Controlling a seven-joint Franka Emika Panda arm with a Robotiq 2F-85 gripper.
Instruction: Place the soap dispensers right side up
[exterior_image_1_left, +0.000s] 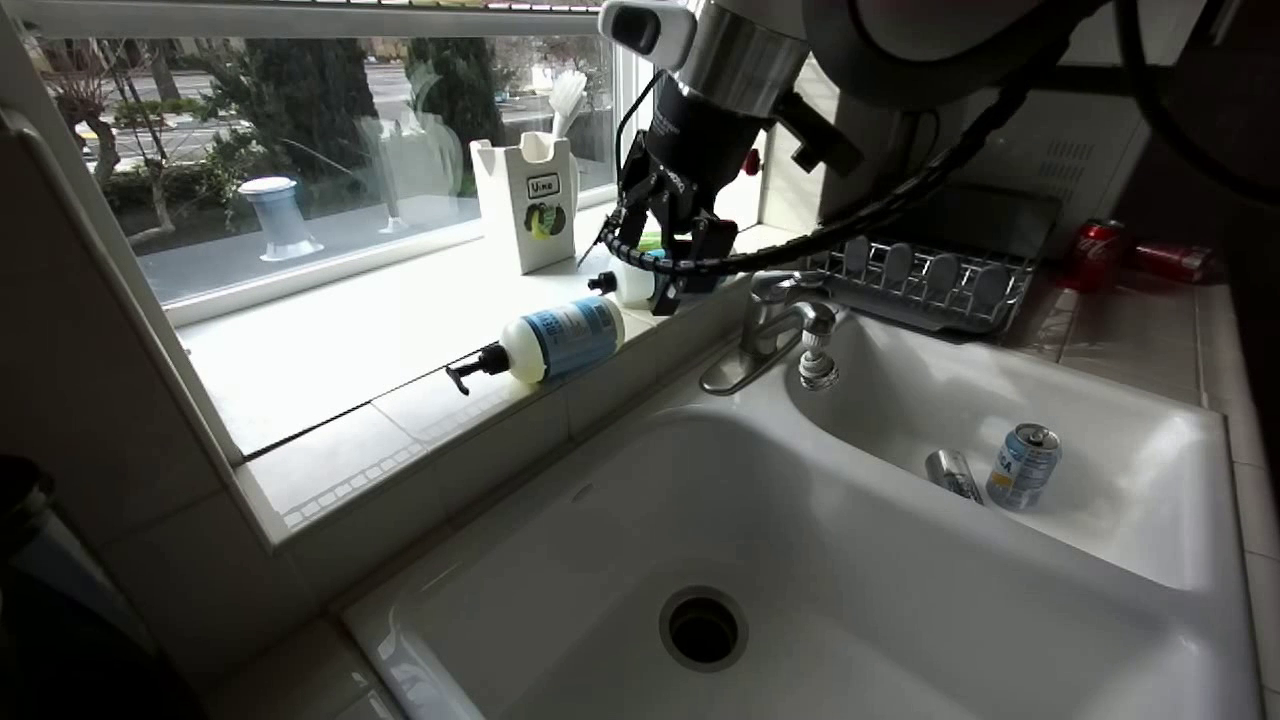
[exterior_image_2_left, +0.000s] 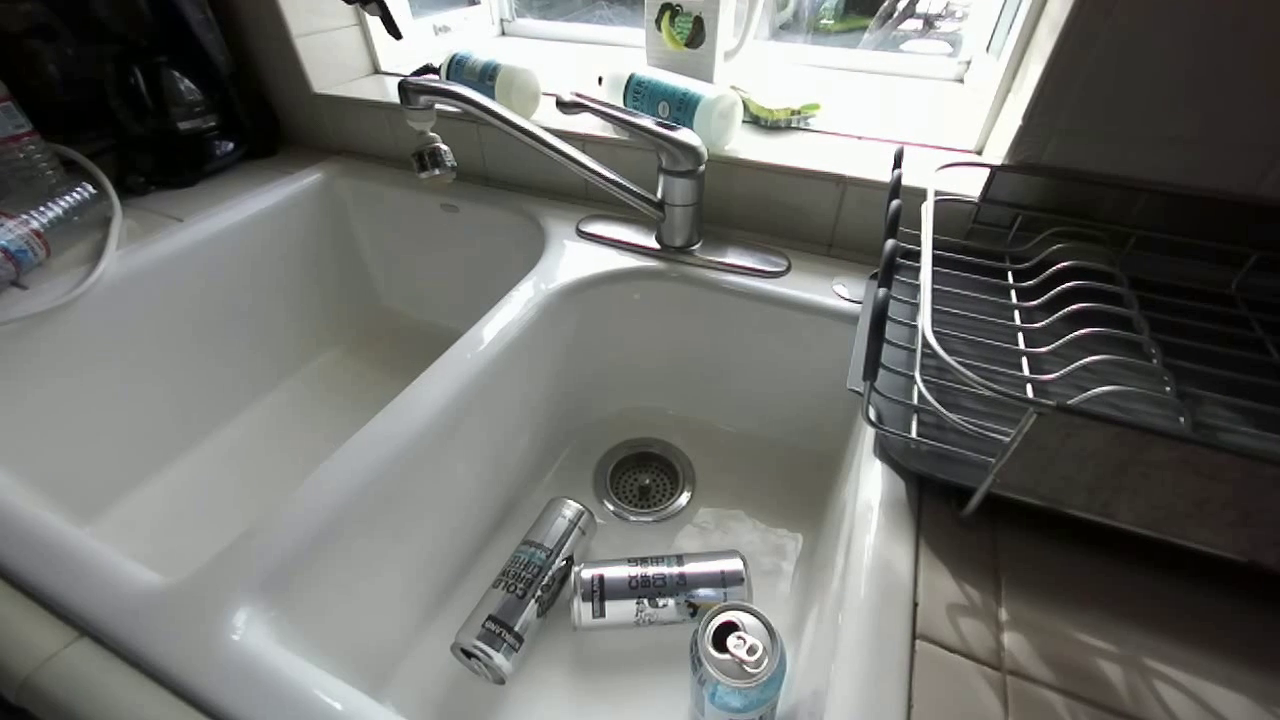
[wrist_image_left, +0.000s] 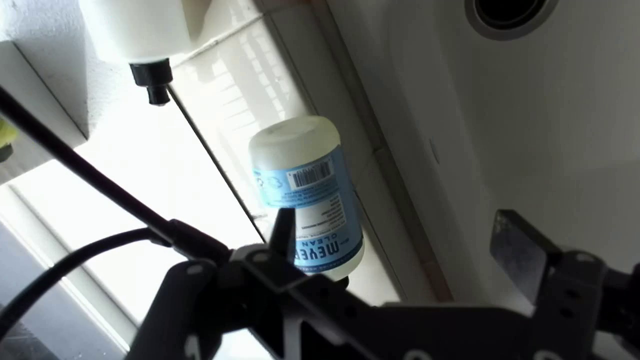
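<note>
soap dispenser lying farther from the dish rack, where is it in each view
In an exterior view: the soap dispenser is just left of centre, on the windowsill.
In an exterior view: the soap dispenser is at upper left, partly behind the faucet spout.
Wrist view: the soap dispenser is just left of centre, base toward the top.
Shared landmark: the white sink.

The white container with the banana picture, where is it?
In an exterior view, the white container stands left of the faucet on the windowsill, farther from the sink than the two lying soap dispensers.
</note>
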